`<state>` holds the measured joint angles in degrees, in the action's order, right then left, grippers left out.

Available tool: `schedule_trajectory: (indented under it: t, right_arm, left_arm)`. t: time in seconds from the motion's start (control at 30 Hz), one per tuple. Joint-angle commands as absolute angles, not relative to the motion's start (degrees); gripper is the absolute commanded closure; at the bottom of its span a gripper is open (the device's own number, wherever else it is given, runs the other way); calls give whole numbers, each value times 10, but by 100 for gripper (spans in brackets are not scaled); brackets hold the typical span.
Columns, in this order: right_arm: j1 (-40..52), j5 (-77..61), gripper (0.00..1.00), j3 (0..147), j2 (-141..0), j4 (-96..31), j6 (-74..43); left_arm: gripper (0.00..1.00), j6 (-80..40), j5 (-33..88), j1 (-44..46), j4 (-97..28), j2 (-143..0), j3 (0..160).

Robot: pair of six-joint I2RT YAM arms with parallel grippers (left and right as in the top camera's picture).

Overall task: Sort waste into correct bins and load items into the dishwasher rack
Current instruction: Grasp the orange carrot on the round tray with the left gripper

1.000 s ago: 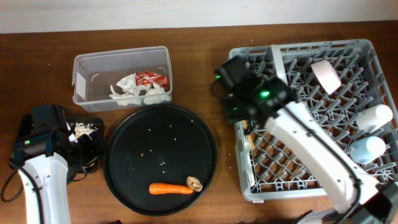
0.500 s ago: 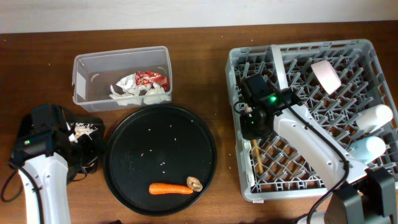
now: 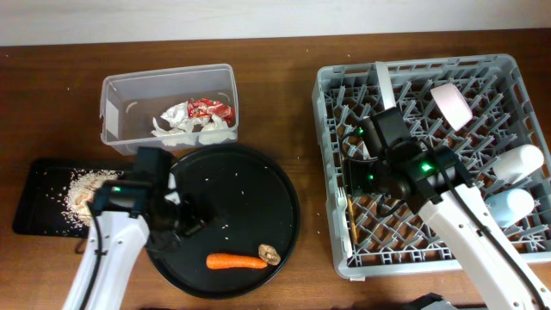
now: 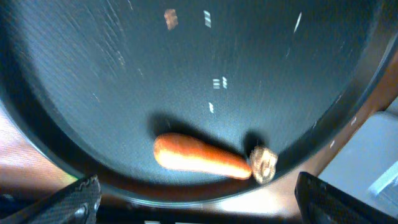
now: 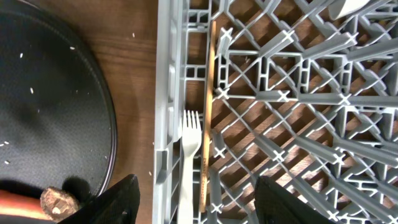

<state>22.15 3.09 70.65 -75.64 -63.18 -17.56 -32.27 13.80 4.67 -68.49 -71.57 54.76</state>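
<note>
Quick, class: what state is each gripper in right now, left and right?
Left gripper: jaws open, holding nothing.
Right gripper: jaws open, holding nothing.

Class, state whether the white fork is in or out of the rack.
In: the fork lies flat on the lattice floor of the rack, beside the wooden stick.

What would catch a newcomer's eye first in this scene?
The big grey dishwasher rack fills the right side of the table, with a white cup and a pale cup at its right edge. In the middle sits a large round black tray, holding an orange carrot and a small brown lump at its near rim. Behind it, a clear tub holds crumpled napkins and a red wrapper.
</note>
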Motion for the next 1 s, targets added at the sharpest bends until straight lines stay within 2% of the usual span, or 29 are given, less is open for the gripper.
schedule_trajectory:
  t: [0.0, 0.03, 0.07, 0.13, 0.2, 0.27, 0.4, 0.57, 0.63, 0.7, 0.87, 0.97]
  right_arm:
    - [221, 30, 36, 715, -753, -635, -174]
    - [221, 30, 36, 715, -753, -636, -174]
    - [221, 31, 36, 715, -753, -636, -174]
    - [221, 32, 36, 715, -753, -636, -174]
    - [221, 32, 36, 715, -753, -637, -174]
    - [221, 32, 36, 715, -753, -637, -174]
    - [221, 32, 36, 715, -753, -637, -174]
    - [221, 32, 36, 715, -753, -637, -174]
    - [221, 32, 36, 715, -753, -638, -174]
    - [221, 32, 36, 715, -753, -638, -174]
    - [221, 36, 36, 715, -753, -638, -174]
    - [221, 36, 36, 715, -753, -639, -174]
  left_arm:
    - [1, -611, 209, 171, -618, -710, 468]
    - [1, -724, 225, 219, -585, -710, 436]
    - [1, -769, 227, 248, -561, -710, 416]
    - [1, -817, 211, 295, -504, -710, 385]
    - [1, -860, 126, 332, -475, -710, 364]
    - [1, -861, 74, 339, -475, -711, 364]
    - [1, -870, 61, 339, -475, -726, 364]
    - [3, -881, 46, 339, -460, -827, 364]
    - [16, -880, 0, 339, -458, -827, 364]
    - [25, -880, -29, 339, -459, -827, 364]
    - [56, -865, -46, 339, -458, -827, 364]
    - [63, -824, -72, 339, -459, -827, 376]
